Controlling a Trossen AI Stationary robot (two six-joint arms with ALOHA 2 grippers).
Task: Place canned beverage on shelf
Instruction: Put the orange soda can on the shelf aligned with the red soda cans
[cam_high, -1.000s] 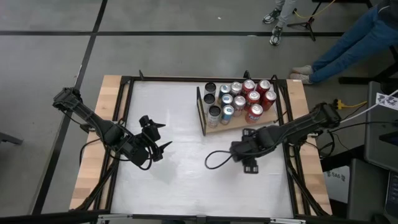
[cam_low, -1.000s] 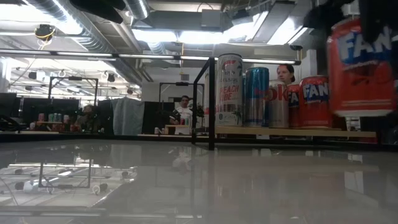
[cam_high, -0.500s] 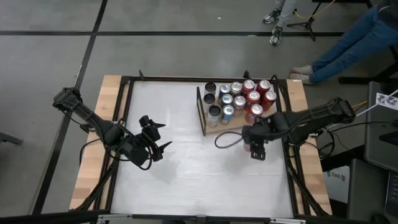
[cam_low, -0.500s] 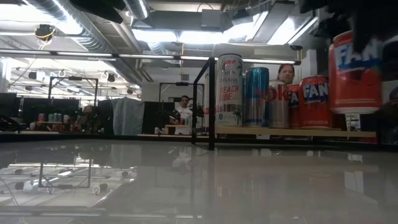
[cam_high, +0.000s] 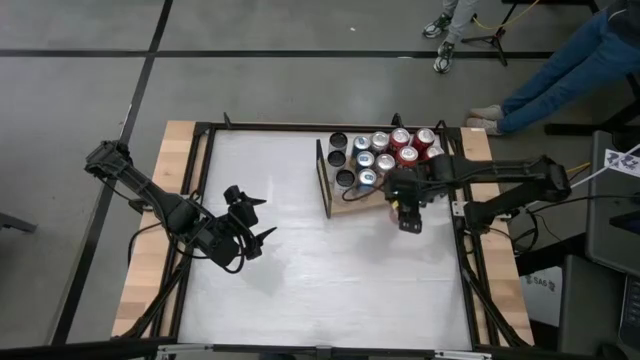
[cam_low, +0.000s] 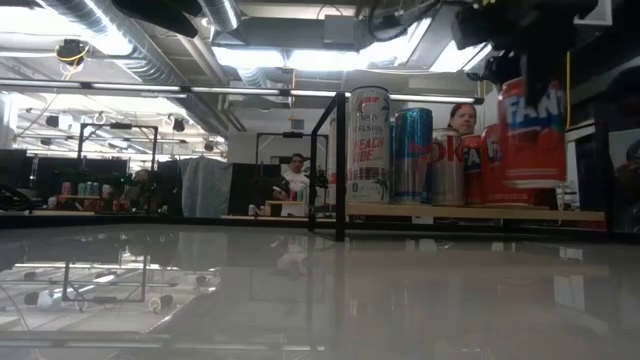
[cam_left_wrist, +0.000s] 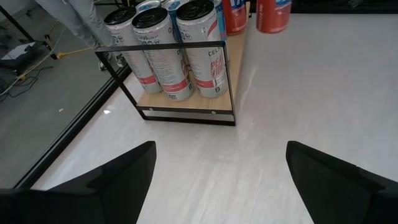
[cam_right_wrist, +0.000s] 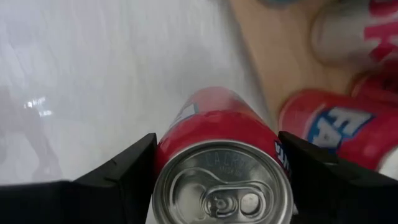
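Where the overhead camera looks down on the white worktop (cam_high: 300, 250), the shelf (cam_high: 345, 208) lies toward the far right part, its black frame (cam_high: 322, 178) at the end nearer the middle, with cans standing in rows on the board. The right pincer (cam_high: 408, 205) sits over the near edge of the shelf, and the arm hides what it carries in this view. The left pincer (cam_high: 262, 220) rests well apart on the left half of the worktop, its fingers spread and nothing between them.

In the low view, a red Fanta can (cam_low: 533, 130) hangs upright with its base clear above the board, gripped from above by the right pincer (cam_low: 535, 65). It is just beside a second red can (cam_low: 492, 165) standing on the shelf (cam_low: 470, 212). A tall white can (cam_low: 369, 145) and a blue can (cam_low: 412, 155) stand nearer the frame. People show in the room behind.

In the left wrist view, the pincer's dark fingers (cam_left_wrist: 121, 174) stand wide apart with bare worktop between them; three white cans (cam_left_wrist: 171, 53) stand behind the frame.

In the right wrist view, both fingers (cam_right_wrist: 127, 168) press the sides of the Fanta can (cam_right_wrist: 221, 168), lid toward the camera, over the board's edge.
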